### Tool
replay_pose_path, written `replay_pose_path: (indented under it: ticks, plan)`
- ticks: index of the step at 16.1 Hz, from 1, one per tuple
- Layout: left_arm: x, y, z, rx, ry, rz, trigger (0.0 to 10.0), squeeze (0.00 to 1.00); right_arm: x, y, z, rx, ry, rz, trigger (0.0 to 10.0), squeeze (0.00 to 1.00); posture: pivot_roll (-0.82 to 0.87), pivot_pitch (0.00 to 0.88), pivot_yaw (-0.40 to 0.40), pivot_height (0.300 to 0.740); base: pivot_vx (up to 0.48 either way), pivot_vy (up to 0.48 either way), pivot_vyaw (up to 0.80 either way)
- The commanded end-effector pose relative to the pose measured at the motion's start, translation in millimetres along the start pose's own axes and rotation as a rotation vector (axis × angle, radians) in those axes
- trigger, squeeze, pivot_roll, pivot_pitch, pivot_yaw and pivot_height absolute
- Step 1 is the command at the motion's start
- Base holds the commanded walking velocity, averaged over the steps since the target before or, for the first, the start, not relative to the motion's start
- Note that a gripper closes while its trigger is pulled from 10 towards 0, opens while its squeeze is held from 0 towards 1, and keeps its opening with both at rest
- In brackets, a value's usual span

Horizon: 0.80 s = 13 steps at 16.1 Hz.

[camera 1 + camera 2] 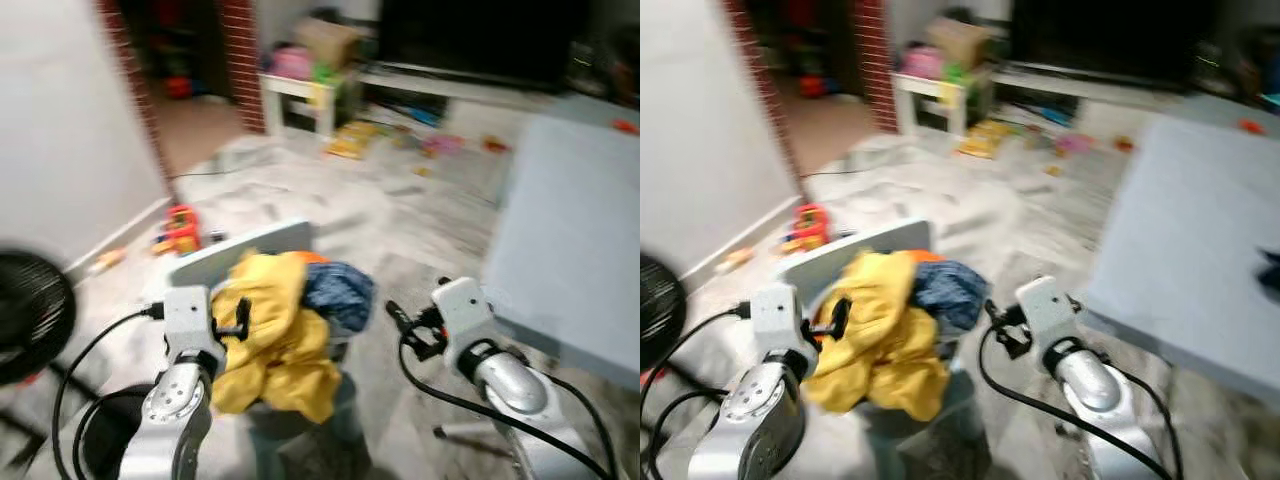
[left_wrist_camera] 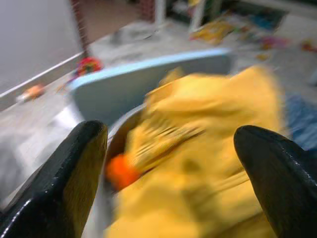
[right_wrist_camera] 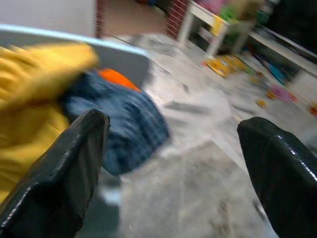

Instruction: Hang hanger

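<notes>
Hanger shape cannot be made out anywhere in these blurred frames; what sits before the robot is a heap of clothing, a yellow garment (image 1: 268, 340) draped over the front and a dark blue garment (image 1: 338, 292) bunched just beside it on the robot's right, with a bit of orange cloth (image 3: 115, 77) peeking out behind the blue one. The heap fills a grey bin (image 1: 300, 425), and a pale blue-grey panel (image 1: 235, 252) stands tilted right behind the pile. The left gripper (image 2: 173, 173) hovers close over the yellow garment with its black fingers (image 2: 74, 168) spread wide apart and nothing between them. The right gripper (image 3: 173, 173) is held off to the right of the pile, near the blue garment but apart from it, its fingers (image 3: 74, 163) also wide open and empty. A grey table (image 1: 575, 240) edge runs along the robot's right side. On the robot's left stands a black fan (image 1: 30, 315), and a red toy (image 1: 180, 228) lies on the pale floor (image 1: 380, 215) near the white wall (image 1: 60, 130). Farther back, a low white bench (image 1: 300, 95) carries colourful clutter beside a brick doorway (image 1: 240, 60).
</notes>
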<state>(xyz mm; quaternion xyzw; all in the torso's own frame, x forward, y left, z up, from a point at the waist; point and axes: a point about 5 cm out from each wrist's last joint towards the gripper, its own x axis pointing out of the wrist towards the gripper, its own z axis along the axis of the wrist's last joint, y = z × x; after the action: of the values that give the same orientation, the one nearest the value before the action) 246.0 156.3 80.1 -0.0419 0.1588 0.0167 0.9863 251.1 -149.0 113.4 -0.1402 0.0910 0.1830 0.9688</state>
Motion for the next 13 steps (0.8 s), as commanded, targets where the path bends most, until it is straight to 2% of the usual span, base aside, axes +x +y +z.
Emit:
replay_pose_path:
  ticks: [1,3,5,8,13]
  plan:
    - [4.3,-1.2,0,0.012,0.027,-0.015,10.0,0.00,-0.5,-0.6,1,0.000,-0.003,0.000,10.0,0.00,-0.19,0.000,0.024,0.740,0.000,0.000,0.00]
    - [11.0,-6.7,-3,0.014,0.076,-0.078,10.0,0.00,-1.0,-0.7,0,-0.001,0.005,-0.004,10.0,0.00,-0.19,0.001,0.024,0.740,0.000,0.000,0.00]
    - [24.5,-9.9,2,0.022,0.112,-0.132,10.0,0.00,-1.6,0.7,1,-0.006,0.003,-0.005,10.0,0.00,-0.21,0.006,0.026,0.740,0.000,0.000,0.00]
    - [33.7,-11.3,5,0.038,0.129,-0.163,10.0,0.00,-3.3,-1.6,2,-0.010,0.006,-0.021,10.0,0.00,-0.22,0.015,0.030,0.740,0.000,0.000,0.00]
    - [58.2,-28.5,5,0.076,0.158,-0.230,10.0,0.00,-13.2,-2.4,3,-0.006,0.022,-0.034,10.0,0.00,-0.26,0.052,0.036,0.740,0.000,0.000,0.00]
